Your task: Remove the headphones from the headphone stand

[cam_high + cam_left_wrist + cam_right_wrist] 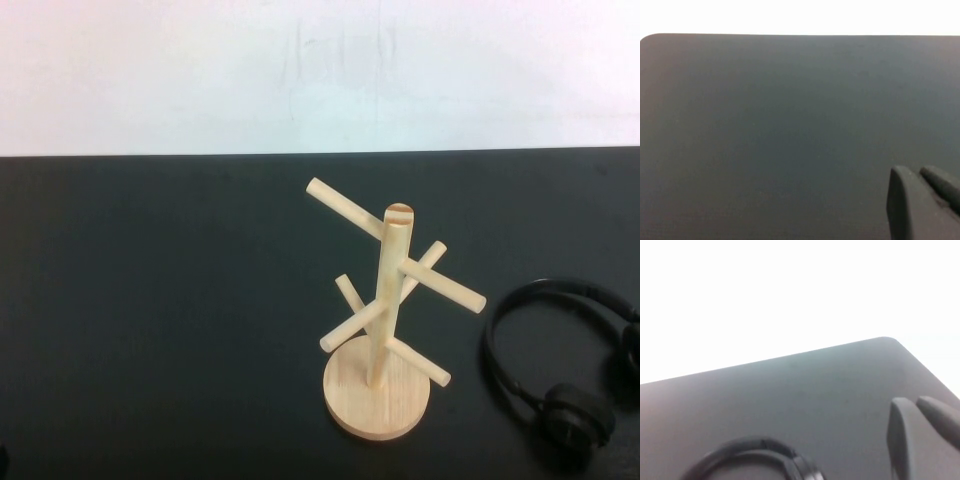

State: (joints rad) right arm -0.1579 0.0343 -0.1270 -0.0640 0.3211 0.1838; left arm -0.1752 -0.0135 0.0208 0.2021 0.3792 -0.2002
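Observation:
The light wooden headphone stand point(385, 330) stands upright on the black table, its pegs bare. The black headphones point(560, 385) lie flat on the table to the right of the stand, apart from it, with one earcup point(575, 420) near the front edge. Part of the headband also shows in the right wrist view point(755, 450). My right gripper point(914, 402) is shut and empty, well above the table near the headphones. My left gripper point(917, 172) is shut and empty over bare table. Neither gripper shows in the high view.
The black table point(160, 300) runs back to a white wall. Its far edge and a rounded corner show in the left wrist view point(655, 37) and in the right wrist view point(887, 340).

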